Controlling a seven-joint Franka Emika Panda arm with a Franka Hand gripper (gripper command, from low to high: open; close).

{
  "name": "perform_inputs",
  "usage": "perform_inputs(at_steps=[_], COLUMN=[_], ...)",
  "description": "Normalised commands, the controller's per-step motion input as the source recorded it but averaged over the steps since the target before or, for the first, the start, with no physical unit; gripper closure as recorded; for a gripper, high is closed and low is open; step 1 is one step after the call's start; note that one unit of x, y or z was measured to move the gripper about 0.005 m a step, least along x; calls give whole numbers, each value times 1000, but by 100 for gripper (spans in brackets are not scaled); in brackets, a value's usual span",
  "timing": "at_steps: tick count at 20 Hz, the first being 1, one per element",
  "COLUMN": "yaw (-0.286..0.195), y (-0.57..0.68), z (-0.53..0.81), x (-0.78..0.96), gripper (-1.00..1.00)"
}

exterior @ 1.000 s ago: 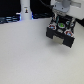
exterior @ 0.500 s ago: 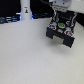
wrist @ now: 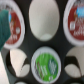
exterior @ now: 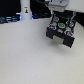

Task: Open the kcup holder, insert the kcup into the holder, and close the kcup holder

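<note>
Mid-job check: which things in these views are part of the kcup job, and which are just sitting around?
Part of the job:
kcup holder, black, on the table
kcup, green top, in a slot
gripper, over the holder

Just there:
white robot column
reddish-topped pods

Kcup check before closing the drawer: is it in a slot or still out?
In: the kcup, green top up, sits inside a round slot of the kcup holder.

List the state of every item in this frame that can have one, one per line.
kcup holder: drawer pulled open, slots exposed.
kcup: green top up, seated in a slot, not held.
reddish-topped pods: seated in their slots.
empty slots: pale, unfilled.
white robot column: upright, away from the holder.
tool: above the holder; open or shut cannot be told.
</note>
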Motion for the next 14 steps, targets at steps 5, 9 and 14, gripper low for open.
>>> perform_inputs(at_steps=[5, 9, 14], yaw=[32, 41, 85], y=[-345, -128, 151], z=[17, -9, -22], x=[732, 785, 696], gripper=[-100, -100, -100])
